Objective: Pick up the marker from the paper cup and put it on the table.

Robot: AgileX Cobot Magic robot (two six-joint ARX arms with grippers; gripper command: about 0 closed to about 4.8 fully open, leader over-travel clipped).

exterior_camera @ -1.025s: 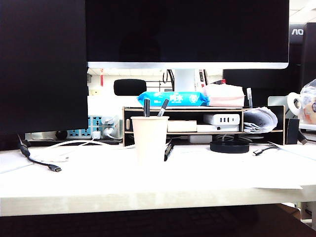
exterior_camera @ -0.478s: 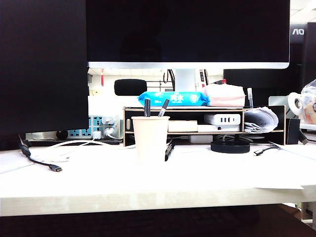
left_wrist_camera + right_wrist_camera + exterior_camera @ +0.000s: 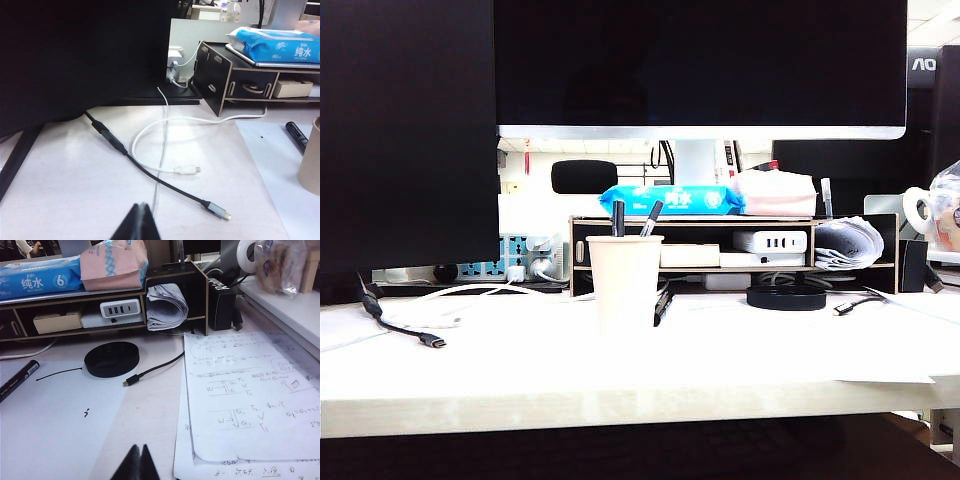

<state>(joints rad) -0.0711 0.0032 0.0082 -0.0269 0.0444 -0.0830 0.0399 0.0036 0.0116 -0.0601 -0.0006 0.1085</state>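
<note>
From the exterior view, the paper cup [image 3: 624, 283] stands upright near the middle of the pale table [image 3: 620, 385], in front of a small dark-edged shelf riser [image 3: 720, 226]; the thick black marker [image 3: 617, 217] stands inside the cup, its top rising above the rim, with a thinner pen with a grey end [image 3: 651, 216] leaning beside it in the same cup; another black pen [image 3: 663, 303] lies on the table just right of the cup; a blue wipes pack [image 3: 670, 199] sits on the riser; neither arm shows here. In the left wrist view, the left gripper [image 3: 141, 224] hovers low over the table with its dark fingertips pressed together, closed on nothing; a black cable [image 3: 150, 175] and a white cable [image 3: 165, 145] lie ahead of it, the cup's side at the frame edge. In the right wrist view, the right gripper [image 3: 136, 463] is likewise closed and empty, over the table beside a handwritten sheet [image 3: 245, 395]; a black round disc [image 3: 111, 358] lies further off.
</note>
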